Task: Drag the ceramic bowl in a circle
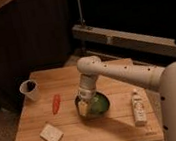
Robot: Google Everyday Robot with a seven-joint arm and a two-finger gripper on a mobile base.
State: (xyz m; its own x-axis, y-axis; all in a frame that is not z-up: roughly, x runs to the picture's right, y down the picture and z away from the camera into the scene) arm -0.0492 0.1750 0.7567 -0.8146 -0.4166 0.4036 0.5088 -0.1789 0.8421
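Note:
The green ceramic bowl (98,104) is held just above the wooden table (91,130), a little right of its middle. My gripper (84,106) reaches down from the white arm and is at the bowl's left rim, holding it. The arm crosses above the bowl from the right. The bowl's left part is hidden behind the gripper.
A white cup (30,90) with a dark inside stands at the back left. A red carrot-like item (56,103) lies left of the bowl. A white square packet (51,134) lies at the front left. A small white bottle (138,107) lies near the right edge.

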